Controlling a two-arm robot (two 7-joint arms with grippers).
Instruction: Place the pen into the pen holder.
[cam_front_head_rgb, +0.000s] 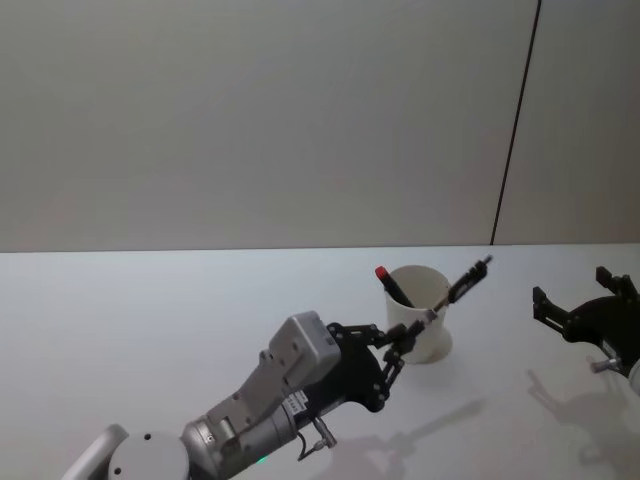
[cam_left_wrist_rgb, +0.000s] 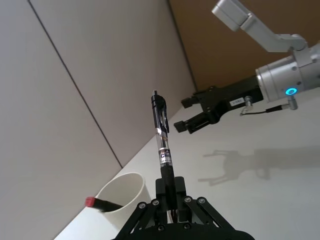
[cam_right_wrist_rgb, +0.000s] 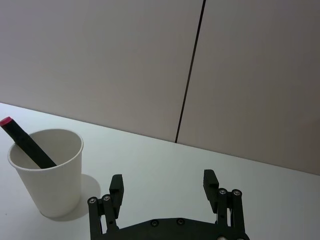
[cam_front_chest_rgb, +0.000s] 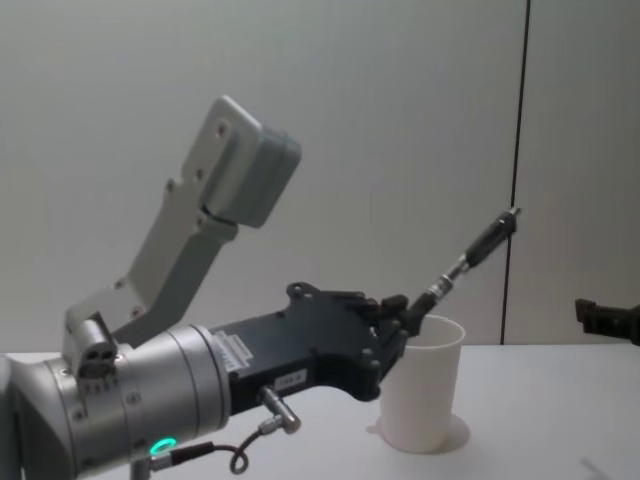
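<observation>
Black pen (cam_front_head_rgb: 458, 287) clamped in left gripper (cam_front_head_rgb: 398, 345), slanting near pen holder (cam_front_head_rgb: 425, 340); right gripper (cam_right_wrist_rgb: 165, 181) wide.

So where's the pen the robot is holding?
In the head view, right of centre, the pen is pinched in the left gripper, slanting up by the rim of the pen holder, not inside it yet.

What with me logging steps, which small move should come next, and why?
Probably tilt the pen more upright over the cup. The left end effector grips its lower end beside the rim, so it slants up across the mouth and might tip out. The right end effector sits open aside.
</observation>
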